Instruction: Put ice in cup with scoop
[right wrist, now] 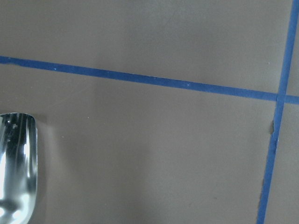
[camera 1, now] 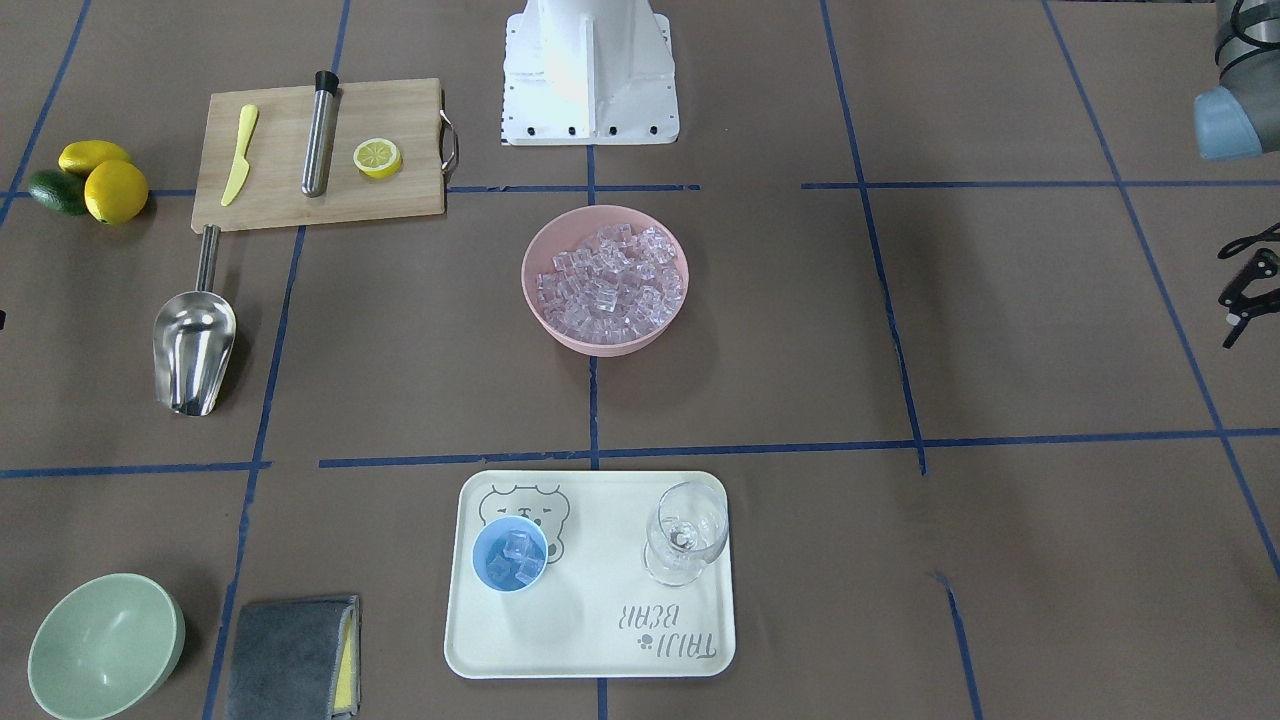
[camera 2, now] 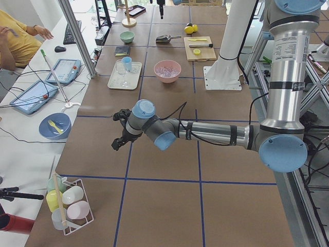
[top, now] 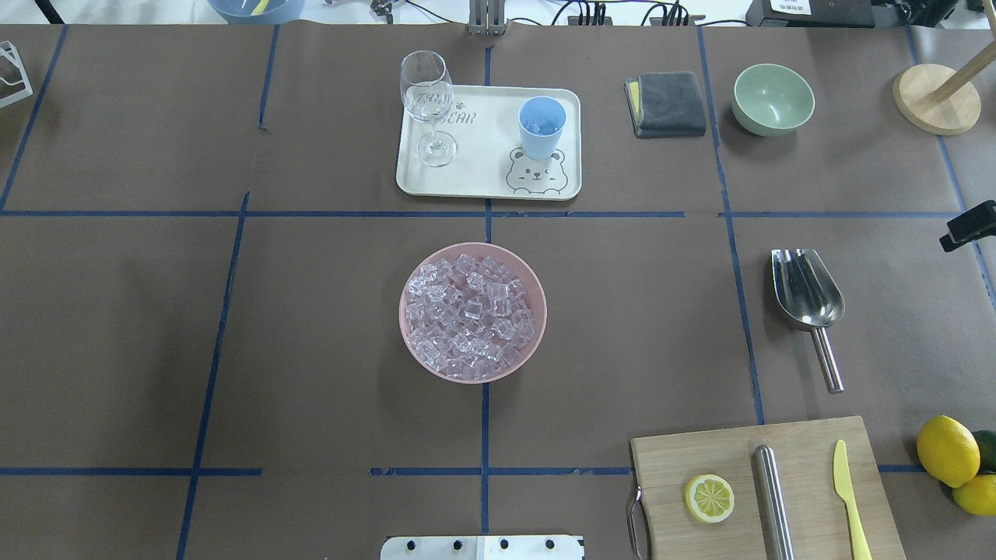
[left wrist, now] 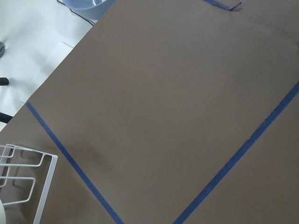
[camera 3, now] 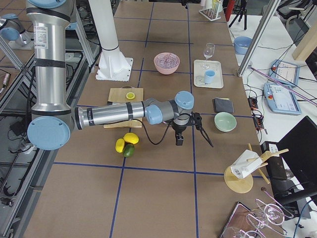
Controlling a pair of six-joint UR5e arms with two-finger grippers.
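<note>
Status, reading the overhead view from the bottom of the frame upward:

- Lower right: cutting board with lemon half, steel cylinder and yellow knife. Whole lemons at the right edge. None of it matters for this task.
- Right of centre: scoop lies flat on the table and looks empty. Its trough points to the top of the frame and its handle to the bottom, i.e. toward the robot, which makes an easy handle grab for the right arm.
- Right gripper hangs over the table at the right edge, near the scoop but not touching it. The side view shows its fingers spread with nothing between them. Its wrist cam catches only the trough's rim at lower left.
- Centre: pink bowl piled with ice. This is the supply, reachable by either arm.
- Left gripper is moving, well off toward the frame's left, fingers apart and empty. It looks to be kept clear of the work.
- Top centre: tray holds the cup upright above the bear print. The front view shows a few cubes already in it. Wine glass stands on the tray's other end.
- Top right: grey cloth and green bowl.

My read: nothing is in hand, so any further load starts with gripping the scoop's handle.
</note>
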